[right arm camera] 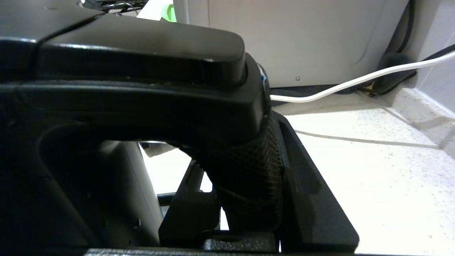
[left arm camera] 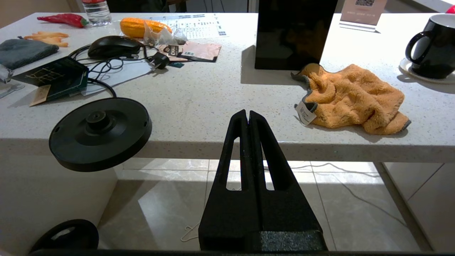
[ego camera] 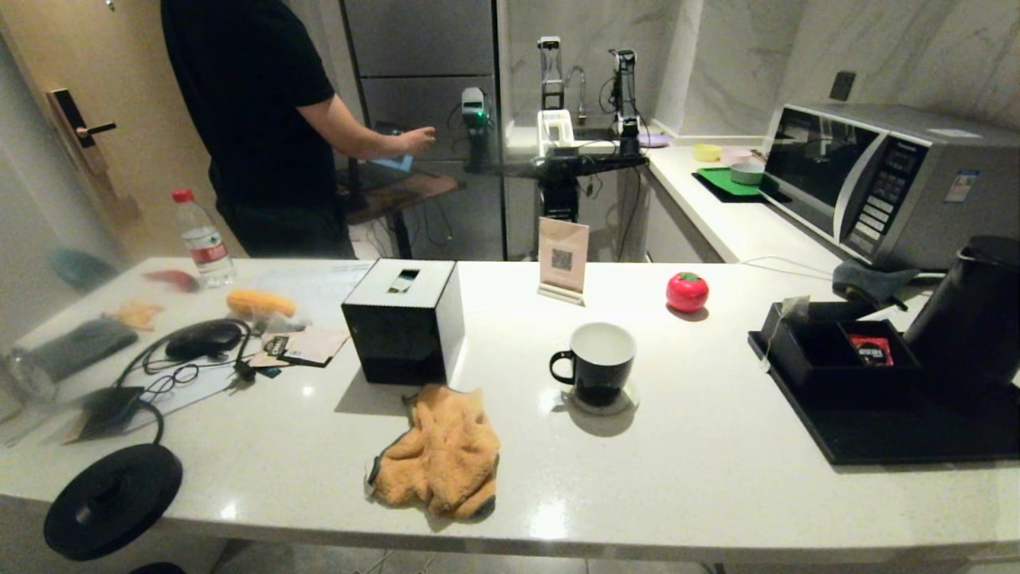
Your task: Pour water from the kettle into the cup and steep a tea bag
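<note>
right wrist view: my fingers clamp the kettle handle

right wrist view puts my right gripper (right arm camera: pixel 249 185) around the textured lower part of the kettle (right arm camera: pixel 117 71) handle, one finger on each side, pinching it. the kettle's flat lid and the top of its handle fill most of that view. a white cable (right arm camera: pixel 355 83) runs over the counter behind it.

from the head view, the kettle (ego camera: pixel 976 311) stands at the far right on the black tray (ego camera: pixel 892 434), right next to the black compartment box (ego camera: pixel 829 343). a red sachet (ego camera: pixel 870 349) lies in one compartment, and the tea bag (ego camera: pixel 793 307) hangs at the box's far left corner, its string trailing down the side. my right arm itself is out of sight there.

the cup (ego camera: pixel 598 363) sits on a small coaster (ego camera: pixel 603 402) near the middle of the counter (ego camera: pixel 677 478), well apart from the kettle, handle pointing to my left. whether any water is in it, i cannot tell.

my left gripper (left arm camera: pixel 247 117) is held higher than the counter top with its fingers pressed together, holding nothing. beyond it lie the orange cloth (left arm camera: pixel 350 97), the black tissue box (left arm camera: pixel 293 33) and the round kettle base (left arm camera: pixel 99 133), which overhangs the counter edge.
</note>
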`<state>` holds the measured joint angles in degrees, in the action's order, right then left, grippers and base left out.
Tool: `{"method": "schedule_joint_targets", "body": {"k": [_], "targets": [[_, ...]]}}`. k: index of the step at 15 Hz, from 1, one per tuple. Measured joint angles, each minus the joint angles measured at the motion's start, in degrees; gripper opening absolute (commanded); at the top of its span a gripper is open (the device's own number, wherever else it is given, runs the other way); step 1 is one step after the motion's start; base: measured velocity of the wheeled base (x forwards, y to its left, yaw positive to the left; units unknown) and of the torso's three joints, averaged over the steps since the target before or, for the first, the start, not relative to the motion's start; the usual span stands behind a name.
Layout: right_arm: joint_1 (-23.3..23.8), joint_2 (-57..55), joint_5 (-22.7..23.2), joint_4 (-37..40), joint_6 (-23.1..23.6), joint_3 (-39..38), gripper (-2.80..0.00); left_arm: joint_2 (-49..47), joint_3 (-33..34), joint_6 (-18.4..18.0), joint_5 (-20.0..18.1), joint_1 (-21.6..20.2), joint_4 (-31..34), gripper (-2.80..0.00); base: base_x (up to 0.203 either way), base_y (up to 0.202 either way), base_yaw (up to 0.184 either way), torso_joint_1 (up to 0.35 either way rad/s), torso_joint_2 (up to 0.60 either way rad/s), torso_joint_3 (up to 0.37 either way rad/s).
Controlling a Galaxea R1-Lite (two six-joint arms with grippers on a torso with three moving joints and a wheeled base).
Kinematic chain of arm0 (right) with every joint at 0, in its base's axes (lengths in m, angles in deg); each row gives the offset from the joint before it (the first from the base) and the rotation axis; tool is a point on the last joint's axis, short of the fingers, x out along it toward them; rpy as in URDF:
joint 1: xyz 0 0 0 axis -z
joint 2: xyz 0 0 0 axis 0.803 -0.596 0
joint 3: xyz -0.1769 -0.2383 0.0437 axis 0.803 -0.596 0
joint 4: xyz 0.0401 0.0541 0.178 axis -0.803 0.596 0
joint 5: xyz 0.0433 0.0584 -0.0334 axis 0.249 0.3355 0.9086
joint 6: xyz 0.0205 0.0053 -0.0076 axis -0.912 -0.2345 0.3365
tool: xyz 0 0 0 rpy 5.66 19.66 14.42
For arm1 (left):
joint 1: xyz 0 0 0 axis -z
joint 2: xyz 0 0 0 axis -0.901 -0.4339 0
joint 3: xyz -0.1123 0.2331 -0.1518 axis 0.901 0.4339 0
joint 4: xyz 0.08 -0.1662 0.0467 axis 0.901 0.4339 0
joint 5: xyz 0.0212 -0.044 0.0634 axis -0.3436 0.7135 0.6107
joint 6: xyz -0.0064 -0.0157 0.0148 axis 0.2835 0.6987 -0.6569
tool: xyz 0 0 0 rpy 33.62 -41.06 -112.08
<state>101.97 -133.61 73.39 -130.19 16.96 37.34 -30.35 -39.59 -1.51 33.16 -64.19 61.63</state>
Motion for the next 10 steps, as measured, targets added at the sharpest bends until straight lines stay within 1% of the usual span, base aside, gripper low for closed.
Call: {"method": "schedule_joint_targets", "body": {"k": [6, 10], "targets": [[-0.59, 4.15, -0.77, 1.02, 0.15, -4.65, -2.8, 0.0, 0.0, -0.02, 0.0, -0.02, 0.0, -2.8, 0.0, 0.0, 0.0, 0.0, 0.0, 0.0], [-1.75, 7.89, -3.46, 2.26, 0.22, -7.41, -2.8, 0.0, 0.0, -0.05, 0.02, 0.0, 0.0, -2.8, 0.0, 0.0, 0.0, 0.0, 0.0, 0.0]]}}
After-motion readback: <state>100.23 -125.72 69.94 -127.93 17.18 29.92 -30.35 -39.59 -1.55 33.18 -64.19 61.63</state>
